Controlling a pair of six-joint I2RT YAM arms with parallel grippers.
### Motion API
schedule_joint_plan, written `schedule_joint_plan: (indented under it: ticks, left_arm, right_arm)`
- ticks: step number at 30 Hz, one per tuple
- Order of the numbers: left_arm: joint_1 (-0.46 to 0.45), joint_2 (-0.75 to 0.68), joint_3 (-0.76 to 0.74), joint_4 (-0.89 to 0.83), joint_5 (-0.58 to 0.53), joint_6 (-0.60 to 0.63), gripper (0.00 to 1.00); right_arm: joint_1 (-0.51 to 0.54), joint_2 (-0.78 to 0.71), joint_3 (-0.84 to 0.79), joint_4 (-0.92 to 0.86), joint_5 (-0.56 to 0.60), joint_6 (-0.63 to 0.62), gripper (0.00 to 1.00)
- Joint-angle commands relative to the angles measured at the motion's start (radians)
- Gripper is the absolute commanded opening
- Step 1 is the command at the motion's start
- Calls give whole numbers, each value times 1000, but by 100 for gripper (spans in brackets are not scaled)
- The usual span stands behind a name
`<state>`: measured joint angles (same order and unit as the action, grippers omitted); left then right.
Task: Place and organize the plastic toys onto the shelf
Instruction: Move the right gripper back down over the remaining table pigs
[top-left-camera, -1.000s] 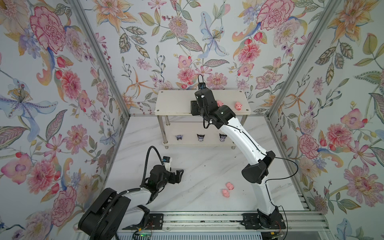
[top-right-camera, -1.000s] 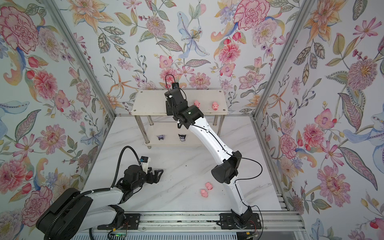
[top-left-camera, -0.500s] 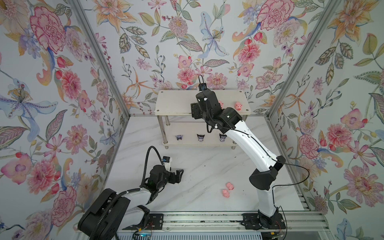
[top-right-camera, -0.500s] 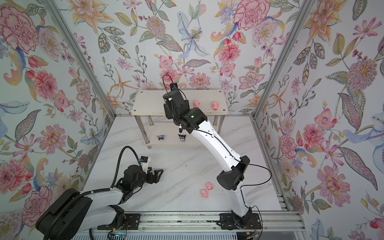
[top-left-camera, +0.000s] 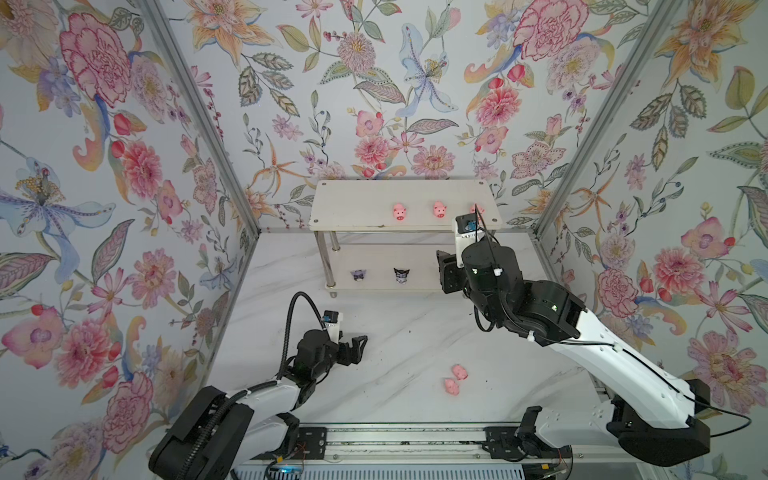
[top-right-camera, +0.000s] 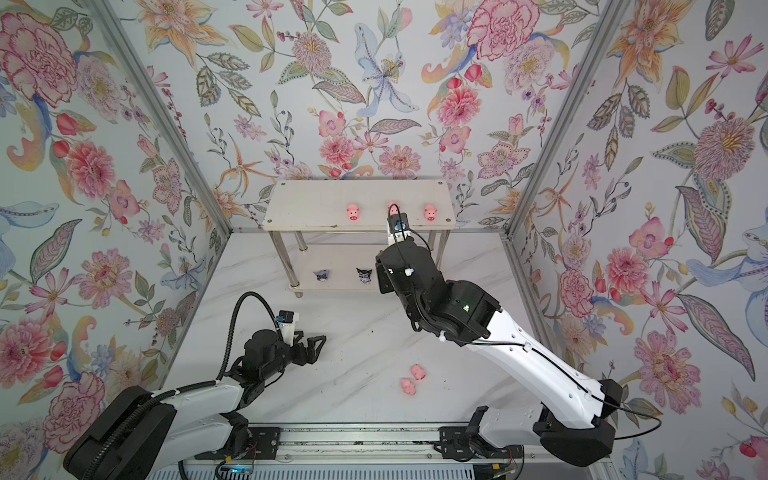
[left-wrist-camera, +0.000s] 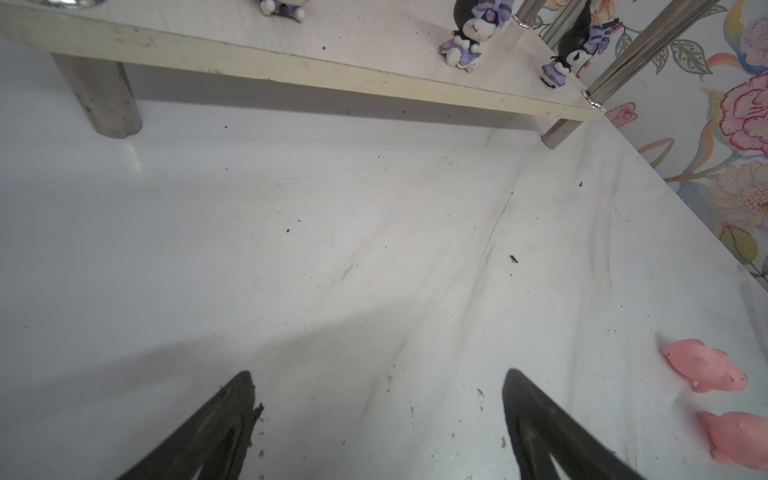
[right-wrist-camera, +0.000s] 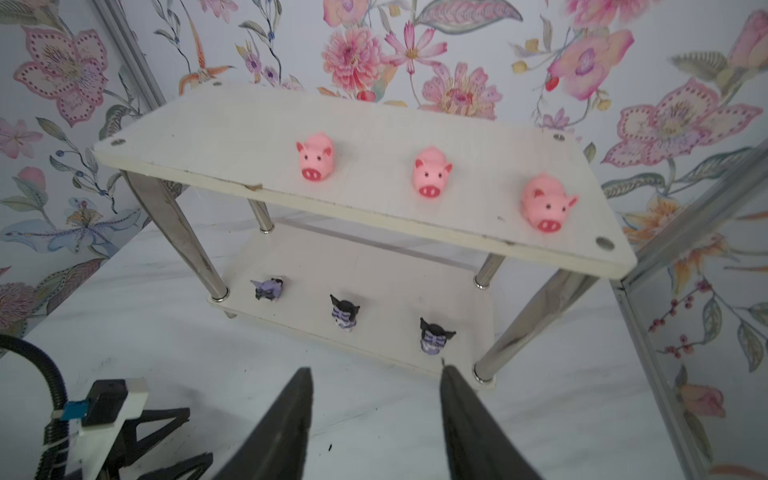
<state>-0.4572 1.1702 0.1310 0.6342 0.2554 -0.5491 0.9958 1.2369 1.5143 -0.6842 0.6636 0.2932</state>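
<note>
Three pink pigs (top-left-camera: 399, 212) line the top board of the shelf (top-left-camera: 353, 203) at the table's (top-left-camera: 415, 324) twelve o'clock in both top views, one half hidden by the wrist camera (top-left-camera: 466, 237). The right gripper (top-left-camera: 445, 271) covers part of the lower board, leaving two figurines (top-left-camera: 358, 274) showing. Two loose pigs (top-left-camera: 459, 371) lie near five o'clock, the left gripper (top-left-camera: 357, 347) near eight.

Left wrist view: its fingers (left-wrist-camera: 224, 419) spread wide, empty; one figurine (left-wrist-camera: 282, 8) is cropped.

Right wrist view: right gripper (right-wrist-camera: 376, 419) jaws apart, empty; three figurines (right-wrist-camera: 345, 311), slightly blurred.
</note>
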Motion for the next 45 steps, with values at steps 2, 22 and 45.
schedule_joint_plan:
  ticks: [2,22,45]
  left_arm:
    - [12,-6,-12,23,16,-11,90]
    - [-39,34,2,44,11,20,86]
    - [-37,28,8,33,7,21,87]
  right_arm:
    - [4,-131,-247,-50,-55,147,23]
    - [21,-104,-900,-44,-449,572,16]
    - [115,173,-695,477,-708,455,14]
